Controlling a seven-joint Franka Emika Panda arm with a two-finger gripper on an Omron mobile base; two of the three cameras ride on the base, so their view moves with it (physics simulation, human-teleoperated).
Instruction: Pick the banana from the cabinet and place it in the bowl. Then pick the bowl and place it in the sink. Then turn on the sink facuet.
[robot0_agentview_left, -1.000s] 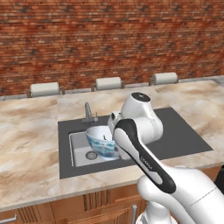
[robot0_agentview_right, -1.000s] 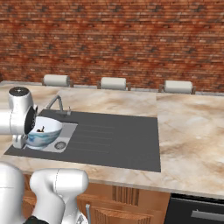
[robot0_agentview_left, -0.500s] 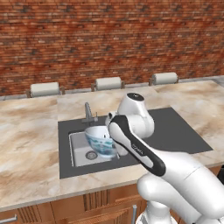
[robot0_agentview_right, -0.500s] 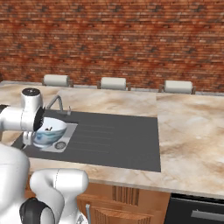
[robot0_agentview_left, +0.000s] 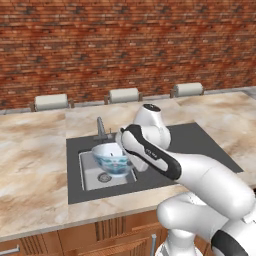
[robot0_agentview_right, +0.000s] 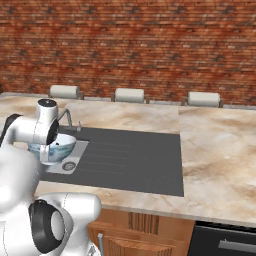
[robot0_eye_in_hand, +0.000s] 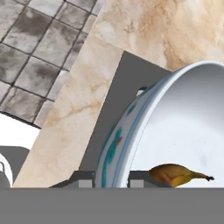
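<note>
— Yellow-brown, that banana (robot0_eye_in_hand: 177, 174)? Where does it lie?

— Dull yellow mottled with brown, yes. It lies inside the bowl (robot0_eye_in_hand: 175, 127) on the white inner wall, close to the rim where the gripper (robot0_eye_in_hand: 111, 181) holds on. In the hand view its long axis runs roughly across the picture, with the thin dark stem tip pointing right and the thicker end toward the fingers (robot0_eye_in_hand: 85, 178). It has a gentle curve.

— And the bowl itself?

— Round and deep, white inside, with a blue pattern on the outer wall. In the left base view the bowl (robot0_agentview_left: 112, 158) sits over the pale grey sink (robot0_agentview_left: 91, 173), just in front of the faucet (robot0_agentview_left: 100, 129). In the right base view the bowl (robot0_agentview_right: 55, 148) looks tipped a little. Whether its base touches the basin floor, I cannot tell from these angles.

— The gripper's state?

— Clamped on the bowl's rim: one finger shows outside the patterned wall and the other inside, with the wall between them.

— What lies around the sink?

— A dark grey surround (robot0_agentview_left: 195, 140) set in a marble counter (robot0_agentview_right: 220, 150), with a brick wall (robot0_agentview_left: 125, 45) behind.
</note>
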